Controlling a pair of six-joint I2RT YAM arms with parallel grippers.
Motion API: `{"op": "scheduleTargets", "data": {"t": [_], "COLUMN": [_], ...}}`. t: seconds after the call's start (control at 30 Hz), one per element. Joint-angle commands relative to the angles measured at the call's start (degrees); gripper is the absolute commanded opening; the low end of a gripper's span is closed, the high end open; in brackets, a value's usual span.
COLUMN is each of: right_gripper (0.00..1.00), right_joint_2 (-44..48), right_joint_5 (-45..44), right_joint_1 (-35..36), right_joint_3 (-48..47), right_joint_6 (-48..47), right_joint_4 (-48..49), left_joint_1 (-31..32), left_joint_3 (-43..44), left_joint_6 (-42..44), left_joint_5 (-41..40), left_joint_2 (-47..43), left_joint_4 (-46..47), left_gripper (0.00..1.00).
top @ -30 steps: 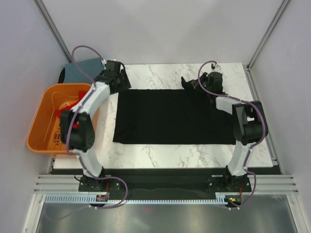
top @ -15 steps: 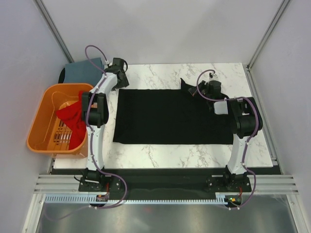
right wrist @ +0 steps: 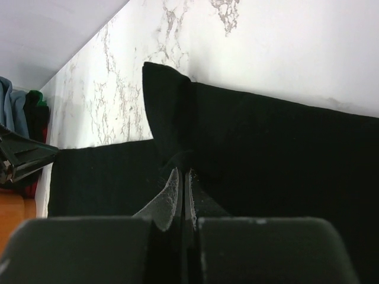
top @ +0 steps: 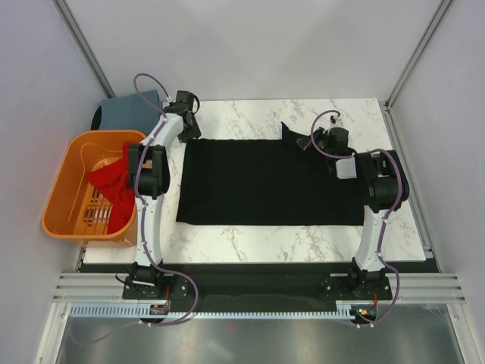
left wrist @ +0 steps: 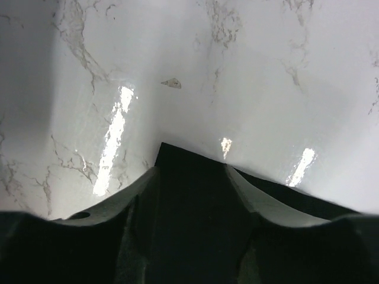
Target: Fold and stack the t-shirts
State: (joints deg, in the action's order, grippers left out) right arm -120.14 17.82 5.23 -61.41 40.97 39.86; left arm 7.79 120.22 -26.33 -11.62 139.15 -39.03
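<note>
A black t-shirt [top: 265,182] lies spread as a flat rectangle on the marble table [top: 250,239]. My left gripper [top: 190,135] is at its far left corner. In the left wrist view the gripper [left wrist: 190,170] is open, its fingers [left wrist: 142,188] either side of the cloth corner [left wrist: 177,155]. My right gripper [top: 309,142] is at the far right edge, shut on a pinch of the black cloth. In the right wrist view the gripper [right wrist: 183,173] holds a raised flap [right wrist: 166,112] of the shirt.
An orange basket [top: 64,189] stands off the table's left side with a red shirt [top: 112,182] in it. A blue-grey folded cloth [top: 129,110] lies behind the basket. Bare marble shows along the near edge and at the far side.
The left arm has straightened out, uncovering the red shirt in the basket; its gripper stays at the far left corner. The right gripper has come down with the pinched cloth.
</note>
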Motion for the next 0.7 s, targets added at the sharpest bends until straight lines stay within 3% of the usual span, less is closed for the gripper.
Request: {"op": "scheduleTargets", "data": {"t": [0.0, 0.13, 0.3, 0.4, 0.67], "right_gripper": [0.00, 0.00, 0.00, 0.00, 0.00], "right_joint_2": [-1.06, -1.33, -0.81, 2.17, 17.02], "right_joint_5": [1.60, 2.04, 5.54, 9.06, 9.42], "right_joint_1": [-0.58, -0.67, -1.19, -2.07, -2.25], "right_joint_3": [-0.12, -0.29, -1.87, -4.42, -4.25], "right_joint_6": [0.51, 0.78, 1.65, 1.57, -6.50], "right_joint_4": [3.30, 3.47, 4.70, 4.36, -8.90], "left_joint_1": [0.21, 0.21, 0.21, 0.55, 1.08], "left_joint_3": [1.24, 0.89, 0.54, -1.48, -11.67], "left_joint_6": [-2.15, -2.24, -2.24, -2.76, -2.41], "left_joint_5": [1.51, 1.77, 3.00, 3.53, 3.44], "left_joint_2": [1.03, 1.12, -0.37, -3.60, -15.22], "left_joint_4": [-0.35, -0.35, -0.53, -0.88, -0.18], "left_gripper": [0.48, 0.19, 0.02, 0.02, 0.02]}}
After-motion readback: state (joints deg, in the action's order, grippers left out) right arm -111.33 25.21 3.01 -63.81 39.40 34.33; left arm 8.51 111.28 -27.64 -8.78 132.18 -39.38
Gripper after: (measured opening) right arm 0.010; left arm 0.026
